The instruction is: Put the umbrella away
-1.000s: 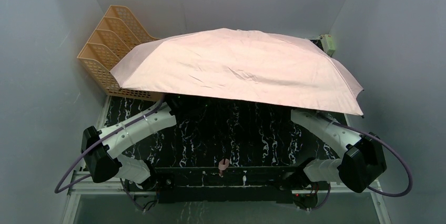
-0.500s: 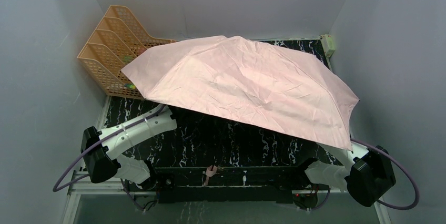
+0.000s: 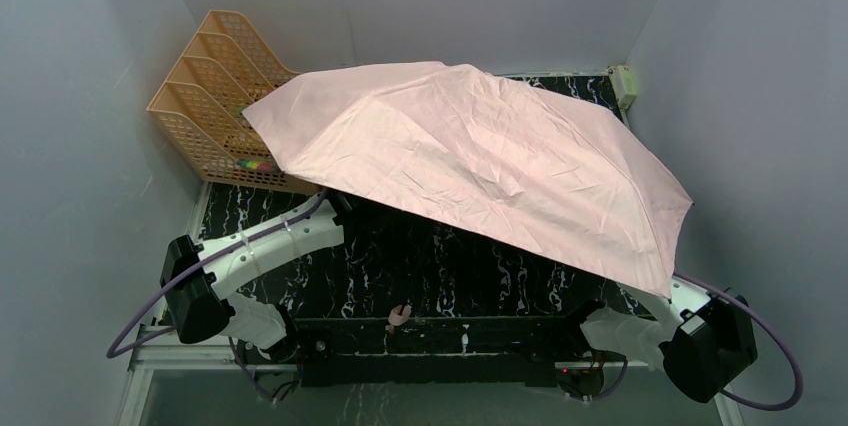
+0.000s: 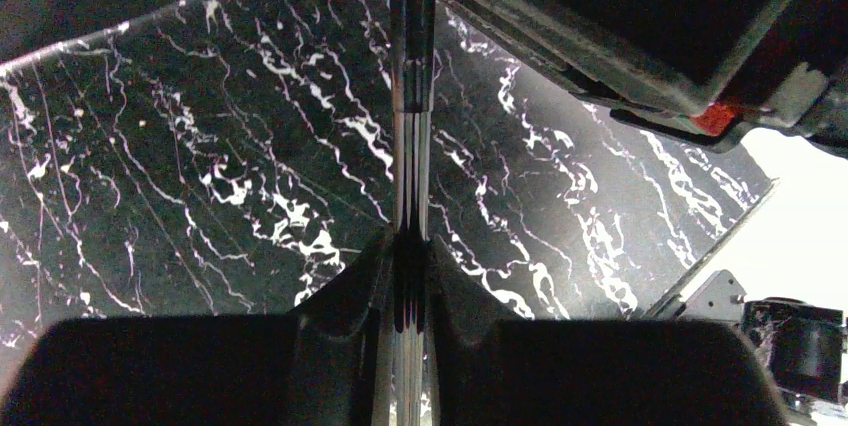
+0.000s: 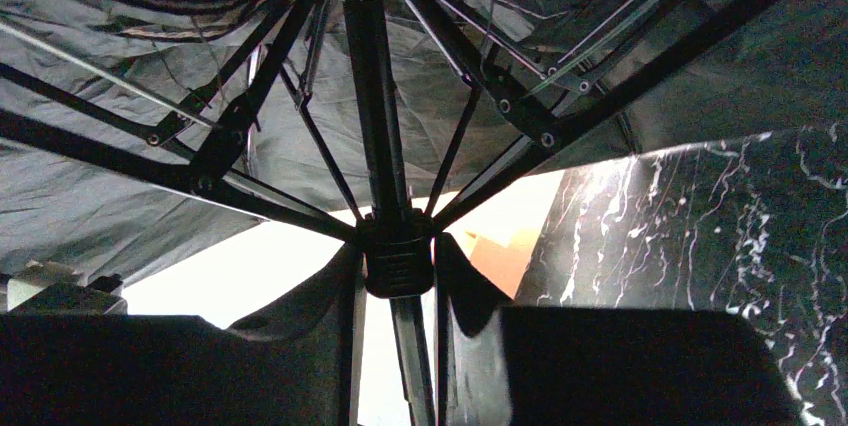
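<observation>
From above, the umbrella [image 3: 480, 166] lies open across the marbled table [image 3: 450, 256]. Its pale pink canopy sags and tilts, and its far left edge lies over the tan mesh file rack [image 3: 200, 96]. Both pincers are hidden beneath the fabric, and only the pale handle [image 3: 400, 314] pokes out at the near edge. The likeliest snag is here: as the canopy folds, its edge or a rib tip may catch in the rack's mesh and drag the rack or stall the closing.

In the left wrist view, the left gripper [image 4: 408, 261] is pinched tight on the chrome shaft [image 4: 412, 146], with the table below. The tube is smooth, so a pull along it could make it slide through the fingers, and the whole umbrella would shift instead of collapsing.

In the right wrist view, the right gripper [image 5: 398, 281] sits narrow around the black runner [image 5: 398, 258], fingers against both its sides, with the ribs [image 5: 250, 116] fanning out under the black lining. If that hold is loose, the runner could slip free and the ribs would spring the canopy open again. A pull off the shaft's line could jam the runner or bend a rib.
</observation>
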Tool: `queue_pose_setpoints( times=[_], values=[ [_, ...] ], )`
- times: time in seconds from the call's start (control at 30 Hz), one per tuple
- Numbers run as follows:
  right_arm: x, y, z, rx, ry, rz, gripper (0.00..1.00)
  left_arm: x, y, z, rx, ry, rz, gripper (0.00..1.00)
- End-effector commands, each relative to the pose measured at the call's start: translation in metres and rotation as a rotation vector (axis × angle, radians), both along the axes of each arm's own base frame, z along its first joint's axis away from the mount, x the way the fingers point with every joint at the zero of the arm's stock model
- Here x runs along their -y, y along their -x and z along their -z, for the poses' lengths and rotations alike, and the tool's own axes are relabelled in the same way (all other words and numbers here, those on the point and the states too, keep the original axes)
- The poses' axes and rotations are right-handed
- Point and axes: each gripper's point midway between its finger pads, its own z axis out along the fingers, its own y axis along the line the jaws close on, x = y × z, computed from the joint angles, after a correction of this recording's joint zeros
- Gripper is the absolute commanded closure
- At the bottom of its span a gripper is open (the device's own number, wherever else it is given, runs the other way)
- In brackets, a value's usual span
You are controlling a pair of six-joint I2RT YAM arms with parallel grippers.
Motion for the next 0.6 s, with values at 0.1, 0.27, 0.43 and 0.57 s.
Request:
queue_pose_setpoints(
  times=[0.1, 0.27, 0.43, 0.57],
  values=[
    [0.003, 0.020, -0.091, 0.196, -0.057, -0.044, 1.00, -0.013, -0.037, -0.093, 0.212, 0.223, -0.139, 1.00],
    [-0.009, 0.022, -0.110, 0.232, -0.049, -0.107, 1.00, -0.016, -0.036, -0.105, 0.230, 0.225, -0.143, 1.00],
    [-0.020, 0.033, -0.097, 0.175, -0.047, -0.183, 1.00, -0.019, -0.045, -0.129, 0.282, 0.246, -0.185, 1.00],
    [-0.028, 0.033, -0.082, 0.107, -0.045, -0.200, 1.00, -0.012, -0.050, -0.139, 0.302, 0.260, -0.178, 1.00]
  ],
)
